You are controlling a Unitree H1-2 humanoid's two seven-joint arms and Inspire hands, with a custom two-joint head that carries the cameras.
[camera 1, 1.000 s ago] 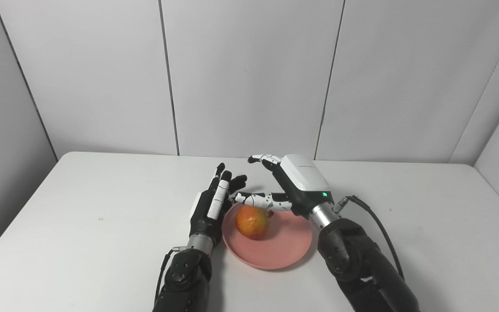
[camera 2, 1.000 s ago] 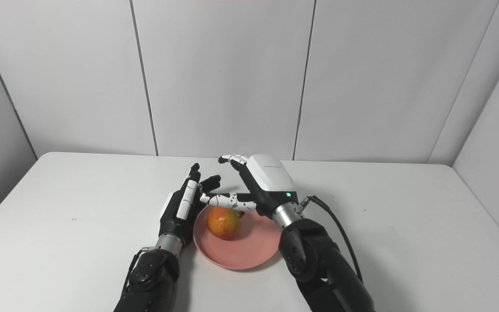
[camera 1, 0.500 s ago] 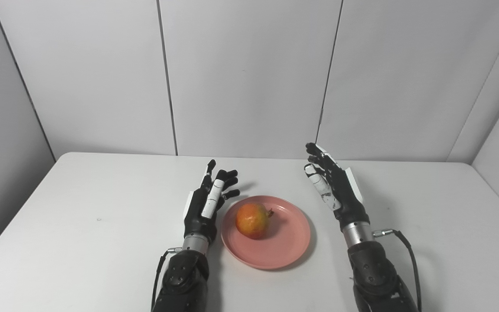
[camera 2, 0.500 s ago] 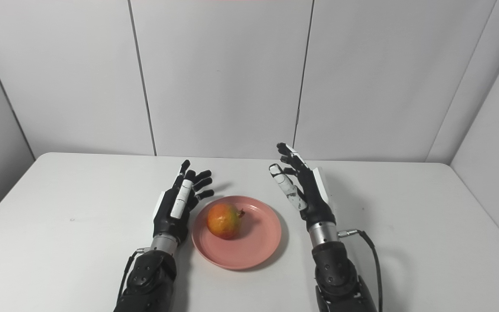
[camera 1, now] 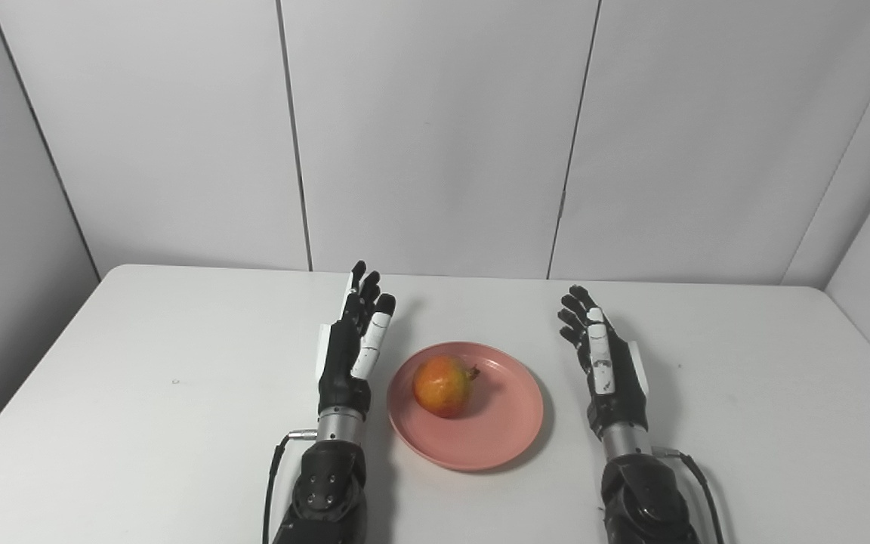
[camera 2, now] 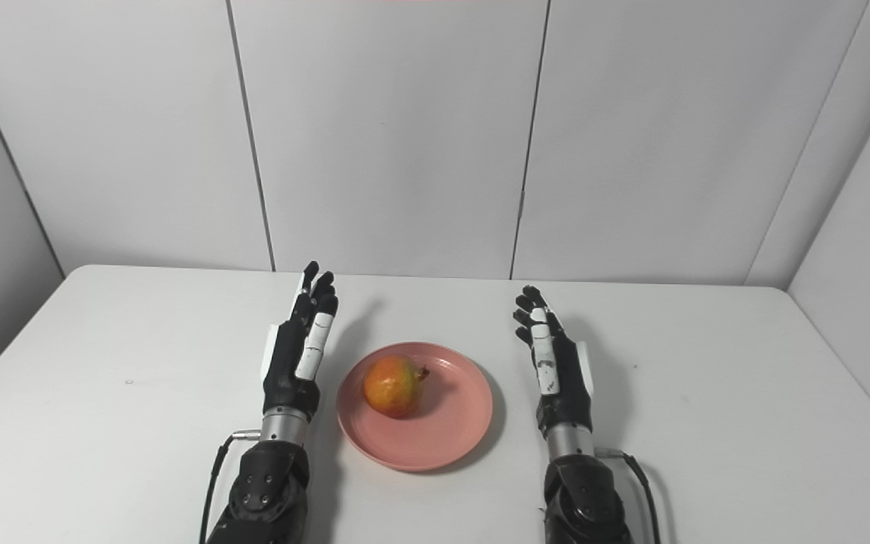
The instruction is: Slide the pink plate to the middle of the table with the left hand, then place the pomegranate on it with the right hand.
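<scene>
Resting on pink plate point(camera 1: 503, 431) mid-worktop point(camera 1: 140, 393): pomegranate point(camera 1: 441, 386). Left robot hand point(camera 1: 350, 349) and right robot hand point(camera 1: 607, 370) flanking, fingers straight, empty. Best withdrawn straight toward near edge, without nudging rim.

A white table point(camera 1: 140, 393) with rounded far corners stands against pale wall panels. A pink plate point(camera 1: 507, 434) lies flat on it, about midway between its left and right edges, towards the near edge. A small dark speck point(camera 1: 175, 381) marks the surface at left.
</scene>
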